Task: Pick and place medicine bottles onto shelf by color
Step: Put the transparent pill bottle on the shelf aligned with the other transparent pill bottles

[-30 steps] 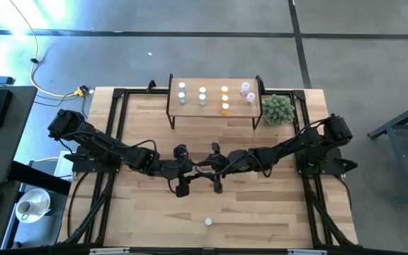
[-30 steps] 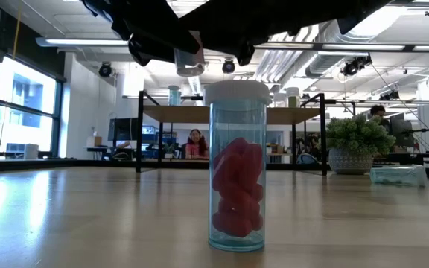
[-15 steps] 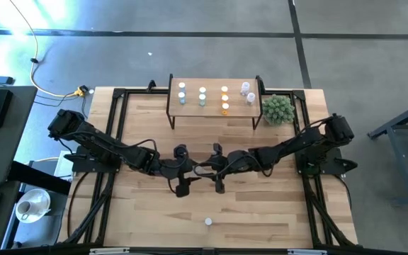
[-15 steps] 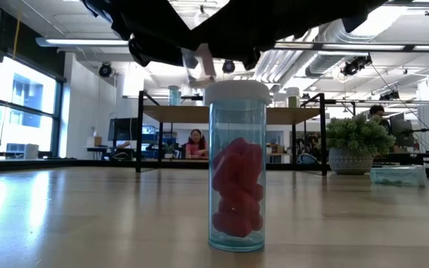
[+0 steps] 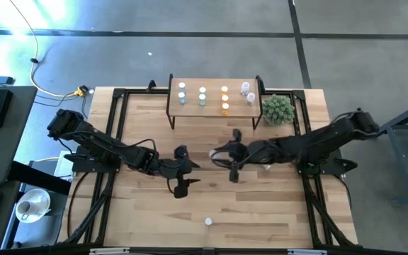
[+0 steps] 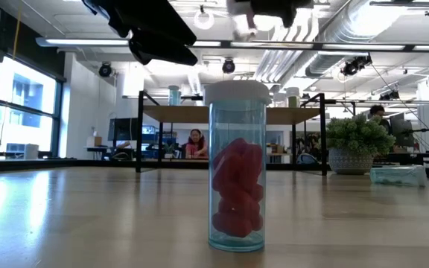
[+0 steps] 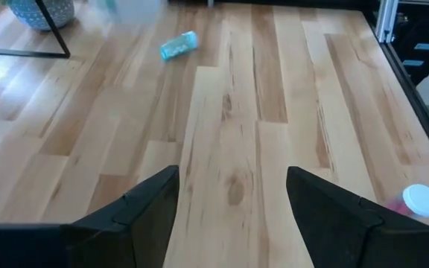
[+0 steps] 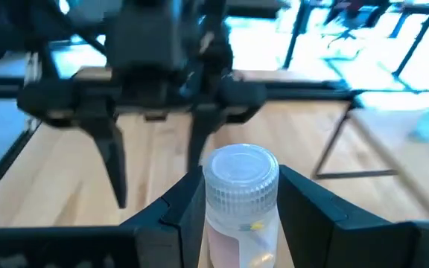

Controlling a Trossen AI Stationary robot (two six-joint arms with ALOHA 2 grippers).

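Observation:
My right gripper [image 5: 223, 153] is above the table's middle, shut on a small clear bottle with a clear-white cap [image 8: 240, 176]. It also shows at the top of the low view [image 6: 246, 21]. My left gripper [image 5: 183, 172] hangs open and empty to its left, above bare planks [image 7: 233, 186]. The light-wood shelf [image 5: 213, 103] on black legs stands at the far edge, with several bottles upright on its top in rows. A light-blue bottle with red pills [image 6: 237, 167] stands on its base near the table's front edge [image 5: 208, 222]. Another light-blue bottle [image 7: 179, 45] lies on its side. My right gripper pinches the clear bottle's body just below the cap [image 8: 238, 220] between its two fingers [image 8: 179, 210]. The cap end sticks out past the fingertips. The bottle is lifted clear of the table.
A spiky green plant ball [image 5: 278, 108] in a pot stands right of the shelf. The lying light-blue bottle [image 6: 397, 175] is toward the table's right side. A person sits in the room beyond the table [image 6: 195, 143]. Open planks lie between the arms and the front edge.
My right gripper has drawn away from my left gripper toward the table's right and far edges, carrying the clear bottle, and has risen. The bottle tipped on the way.

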